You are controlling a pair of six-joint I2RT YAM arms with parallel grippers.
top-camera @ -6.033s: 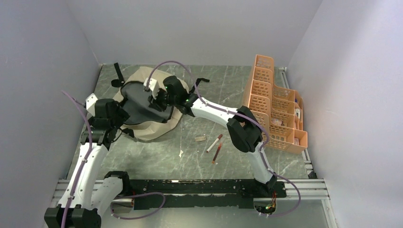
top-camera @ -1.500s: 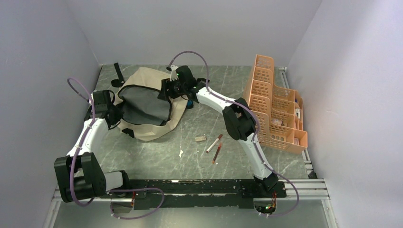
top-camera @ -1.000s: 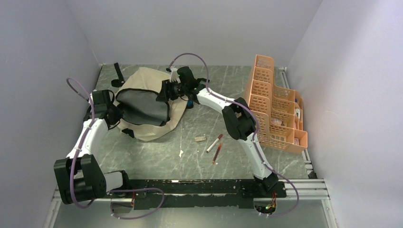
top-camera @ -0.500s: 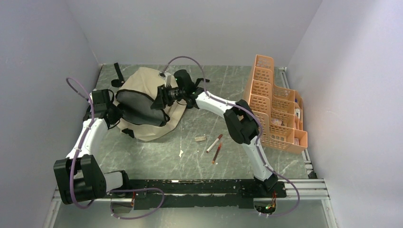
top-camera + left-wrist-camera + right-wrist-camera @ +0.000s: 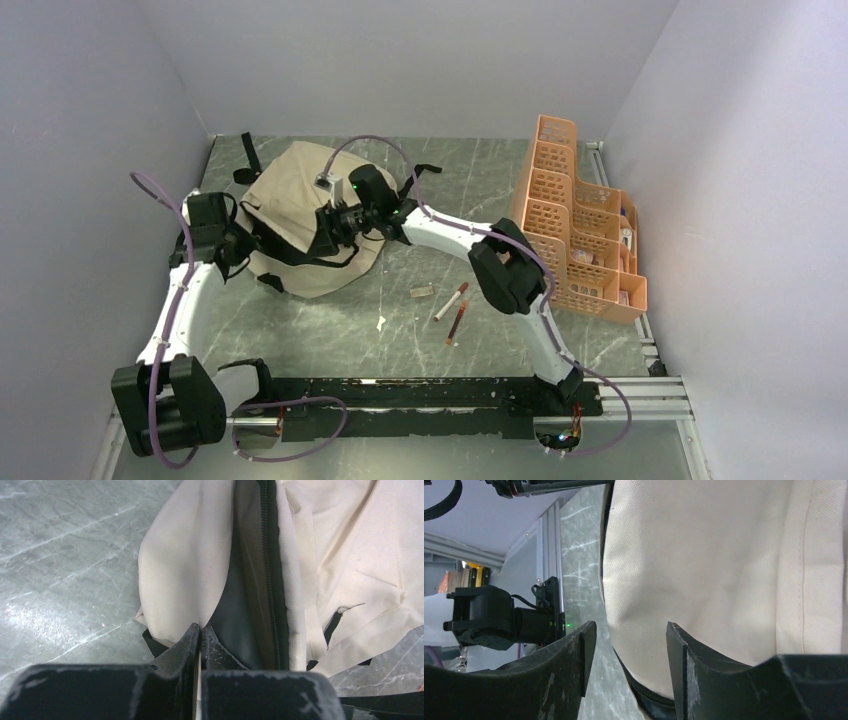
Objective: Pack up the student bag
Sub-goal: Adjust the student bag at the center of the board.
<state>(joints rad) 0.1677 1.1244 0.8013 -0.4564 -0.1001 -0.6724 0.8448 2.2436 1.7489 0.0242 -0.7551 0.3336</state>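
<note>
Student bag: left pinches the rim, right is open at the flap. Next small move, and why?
Probably close the right gripper on the beige flap of the student bag seen between its open fingers, so it can lift it. The left gripper is shut on the rim by the zipper, the mouth looks folded nearly closed, and the pens lie unpacked on the table.

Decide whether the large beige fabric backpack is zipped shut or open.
Open: the left wrist view shows dark grey lining beside the black zipper of the large beige fabric backpack; its flap nearly covers the mouth.
</note>
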